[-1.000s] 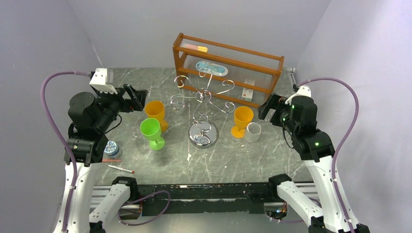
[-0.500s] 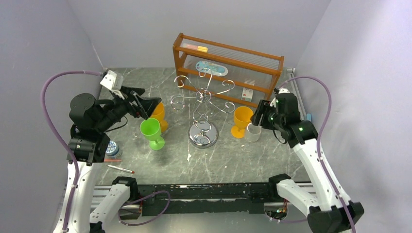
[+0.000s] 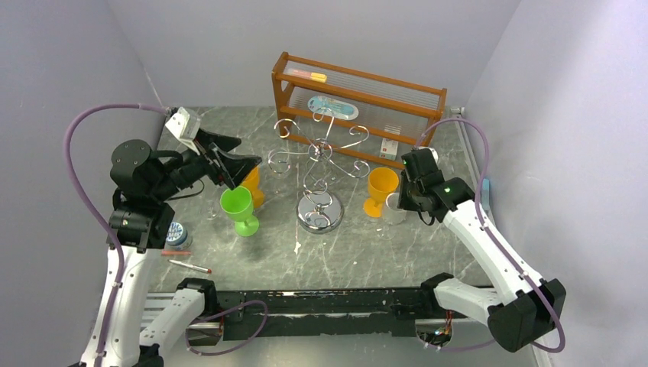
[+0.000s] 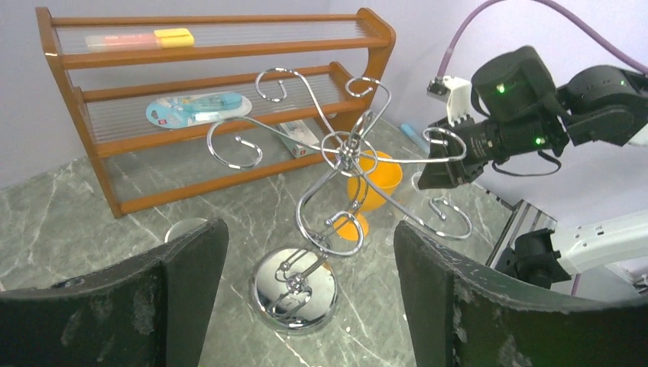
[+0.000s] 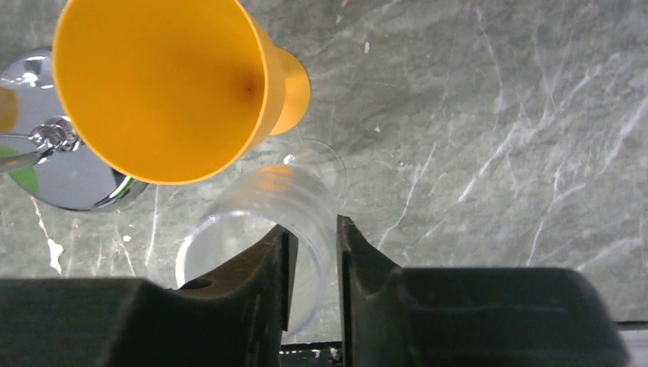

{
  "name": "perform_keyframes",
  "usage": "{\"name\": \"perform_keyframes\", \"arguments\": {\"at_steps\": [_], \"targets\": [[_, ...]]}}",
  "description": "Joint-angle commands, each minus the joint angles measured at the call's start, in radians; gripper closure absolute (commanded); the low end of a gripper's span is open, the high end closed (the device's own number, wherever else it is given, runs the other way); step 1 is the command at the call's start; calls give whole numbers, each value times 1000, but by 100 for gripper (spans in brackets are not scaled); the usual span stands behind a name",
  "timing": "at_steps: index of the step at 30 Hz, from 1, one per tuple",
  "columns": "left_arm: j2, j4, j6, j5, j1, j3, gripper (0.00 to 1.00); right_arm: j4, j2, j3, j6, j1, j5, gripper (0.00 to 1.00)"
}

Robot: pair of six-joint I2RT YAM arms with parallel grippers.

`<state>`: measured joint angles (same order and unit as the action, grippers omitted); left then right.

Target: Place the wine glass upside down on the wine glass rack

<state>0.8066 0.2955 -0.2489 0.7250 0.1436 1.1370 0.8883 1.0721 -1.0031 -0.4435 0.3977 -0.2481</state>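
Observation:
A clear wine glass (image 3: 396, 208) stands upright just right of an orange goblet (image 3: 380, 187). My right gripper (image 3: 402, 200) is down over it. In the right wrist view its narrowed jaws (image 5: 313, 237) straddle the clear glass's rim (image 5: 252, 222), one finger inside and one outside, with a gap still showing. The chrome wine glass rack (image 3: 319, 153) stands mid-table on its round base (image 4: 294, 287), its arms bare. My left gripper (image 3: 238, 164) hovers open above a second orange goblet (image 3: 246, 177) and holds nothing; its view (image 4: 309, 229) looks across at the rack.
A green goblet (image 3: 238, 206) stands in front of the left orange goblet. A brown wooden shelf unit (image 3: 359, 99) with small packets runs along the back. A small blue-white pot (image 3: 176, 232) and a pen (image 3: 191, 266) lie near the left arm's base.
My right arm has swung left and down onto the clear glass, its jaws narrowing round the rim. My left gripper has moved right over the orange goblet and closed slightly.

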Motion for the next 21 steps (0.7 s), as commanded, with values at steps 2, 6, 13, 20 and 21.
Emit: {"name": "perform_keyframes", "arguments": {"at_steps": [2, 6, 13, 20, 21], "targets": [[32, 0, -28, -46, 8, 80, 15, 67, 11, -16, -30, 23, -71, 86], [62, 12, -33, -71, 7, 143, 12, 102, -16, -75, -6, 30, -53, 100], [82, 43, -21, -160, 8, 211, 9, 184, -85, -228, 34, 30, 4, 100], [78, 24, -70, -184, 8, 259, 6, 204, -167, -365, 13, 31, -40, 100], [77, 20, -80, -188, 8, 266, 5, 197, -179, -381, 10, 30, -42, 100]]}}
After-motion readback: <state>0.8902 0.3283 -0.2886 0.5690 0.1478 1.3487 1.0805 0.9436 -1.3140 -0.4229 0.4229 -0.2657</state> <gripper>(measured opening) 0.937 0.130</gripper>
